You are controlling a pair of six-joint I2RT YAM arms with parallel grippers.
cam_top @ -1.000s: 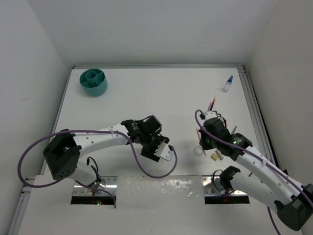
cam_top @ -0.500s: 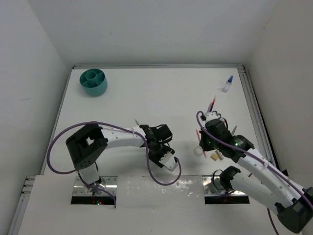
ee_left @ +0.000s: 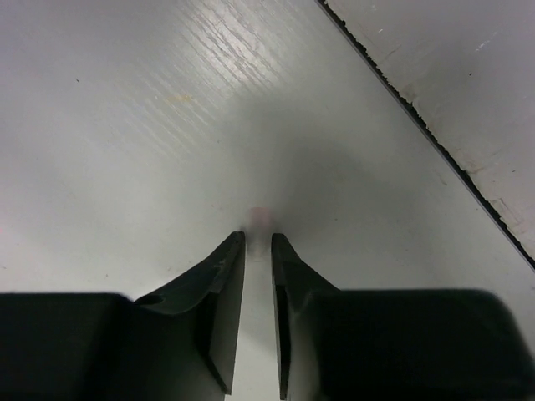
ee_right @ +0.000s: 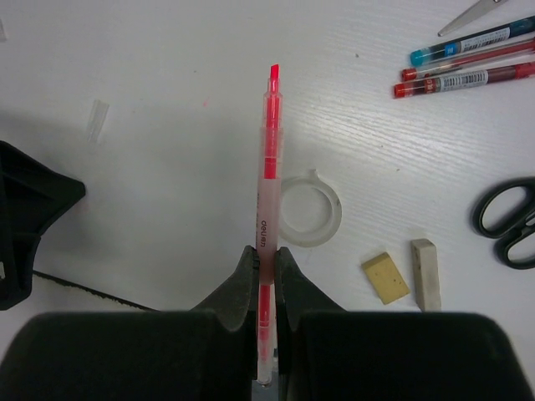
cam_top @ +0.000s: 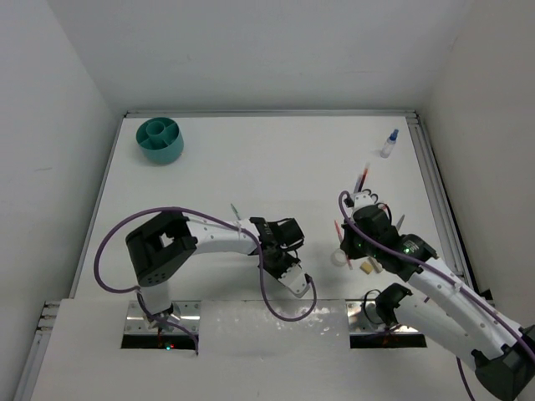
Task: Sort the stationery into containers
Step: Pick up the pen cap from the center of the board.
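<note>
The red pen is long and thin. It lines up with the fingers of the right gripper. Its red tip points straight out, away from the gripper. Its back end sticks out behind the fingers.

The right gripper is squeezed tight on the pen, about halfway down it. In the right wrist view the pen runs just beside the white tape ring, past the ring's left edge. I cannot tell if the pen touches the table.

A tan block and a paler block lie near the ring, on the side close to the gripper. The black scissors are further off to the ring's right. One blue pen and two more red pens lie side by side beyond the ring. The teal pot is far from the ring, in the far left corner.

The left gripper points down at the table, well away from the ring. Its fingers are almost together, with only a thin gap. A small blurry pink spot sits right at the tips. I cannot tell if the fingers hold it.
</note>
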